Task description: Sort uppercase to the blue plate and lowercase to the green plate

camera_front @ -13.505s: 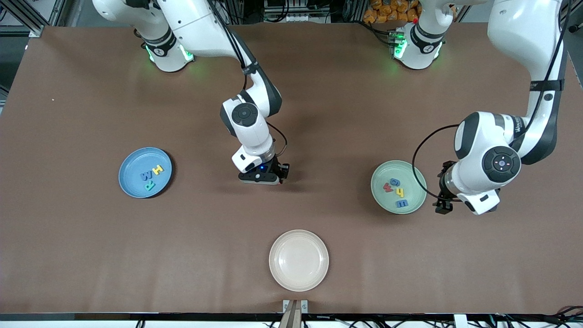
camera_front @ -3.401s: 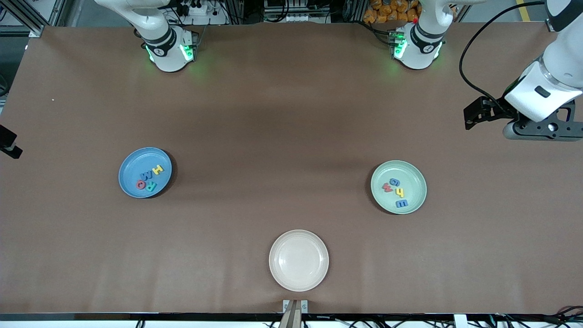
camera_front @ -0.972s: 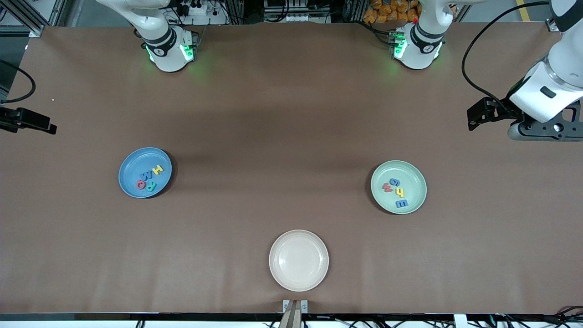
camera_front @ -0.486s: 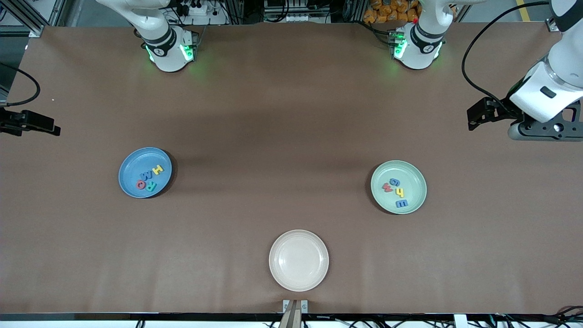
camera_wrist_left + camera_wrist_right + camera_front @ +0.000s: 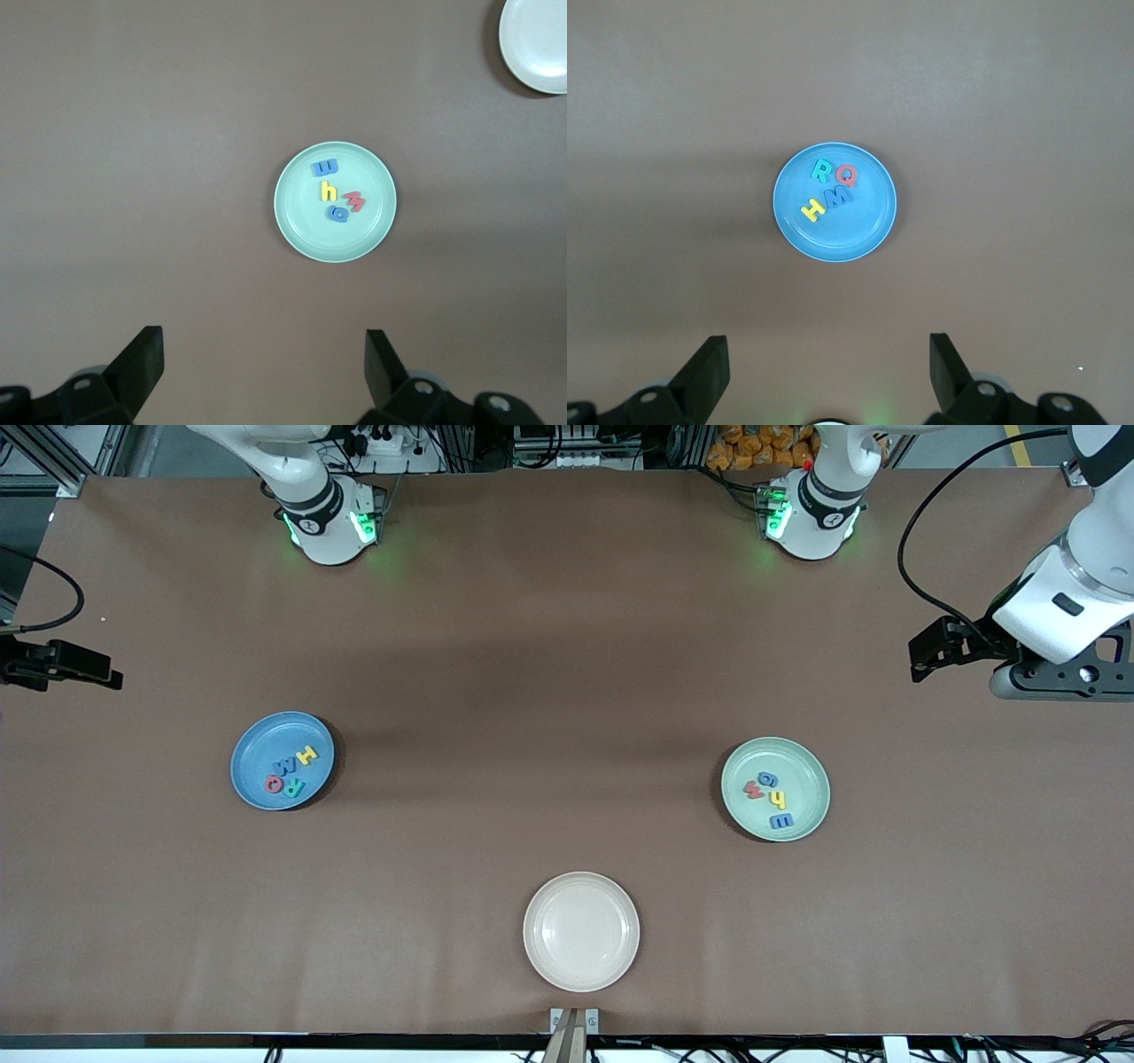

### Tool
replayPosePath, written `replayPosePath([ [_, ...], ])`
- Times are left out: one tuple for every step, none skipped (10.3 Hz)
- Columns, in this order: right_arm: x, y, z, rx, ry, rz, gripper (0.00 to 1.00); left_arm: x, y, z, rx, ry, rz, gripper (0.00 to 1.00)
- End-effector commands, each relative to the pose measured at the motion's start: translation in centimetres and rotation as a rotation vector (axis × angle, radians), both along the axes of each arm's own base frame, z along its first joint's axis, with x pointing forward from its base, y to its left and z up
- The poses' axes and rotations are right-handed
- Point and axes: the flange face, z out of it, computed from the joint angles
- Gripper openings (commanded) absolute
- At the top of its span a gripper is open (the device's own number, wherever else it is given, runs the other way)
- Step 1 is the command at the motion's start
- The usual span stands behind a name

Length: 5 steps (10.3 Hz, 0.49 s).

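Nearest the front camera, a round cream shallow plate (image 5: 581,931) sits near the table's edge with nothing in it; its rim also shows at a corner of the left wrist view (image 5: 535,42).

Farther from the camera, toward the left arm's end of the brown table (image 5: 567,646), lies the round pale mint-green shallow plate with a raised rim (image 5: 802,762). In it rest four small foam lowercase letters: a blue m (image 5: 780,821) nearest the camera, a yellow h (image 5: 777,799) beside it, then a red w (image 5: 755,788) and a blue g (image 5: 767,779), the last three close together. The left wrist view shows the same plate (image 5: 306,221) from above.

At about the same depth, toward the right arm's end, lies the round medium-blue shallow plate with a raised rim (image 5: 257,757). It holds four small foam capitals clustered together: a red Q (image 5: 274,784), a teal-green R (image 5: 294,786), a blue M (image 5: 286,766) and a yellow H (image 5: 306,755).

Farther still, the left gripper (image 5: 264,363) hangs high over the table at the left arm's end, its fingers spread fully wide and gripping nothing. The right gripper (image 5: 829,365) hangs high over the table's edge at the right arm's end, its fingers likewise spread wide with nothing between them.
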Motion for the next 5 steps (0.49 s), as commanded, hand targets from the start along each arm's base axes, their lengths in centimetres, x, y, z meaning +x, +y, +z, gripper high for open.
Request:
replayPosePath([
  [0.06,-0.03,0.32,-0.010,-0.005,0.011,1.00,0.35,-0.20,1.05,-0.031,-0.030,-0.004,1.00],
  [0.07,0.04,0.32,-0.011,-0.004,0.011,1.00,0.41,-0.23,1.11,-0.033,-0.036,-0.004,1.00],
  [0.07,0.06,0.39,-0.010,-0.006,0.011,1.00,0.38,-0.41,1.11,-0.033,-0.036,-0.006,1.00],
  [0.07,0.06,0.39,-0.011,-0.006,0.008,1.00,0.40,-0.50,1.14,-0.034,-0.039,-0.007,1.00],
  [0.05,0.16,0.55,-0.010,-0.009,0.005,1.00,0.41,-0.49,1.15,-0.033,-0.041,-0.007,1.00],
])
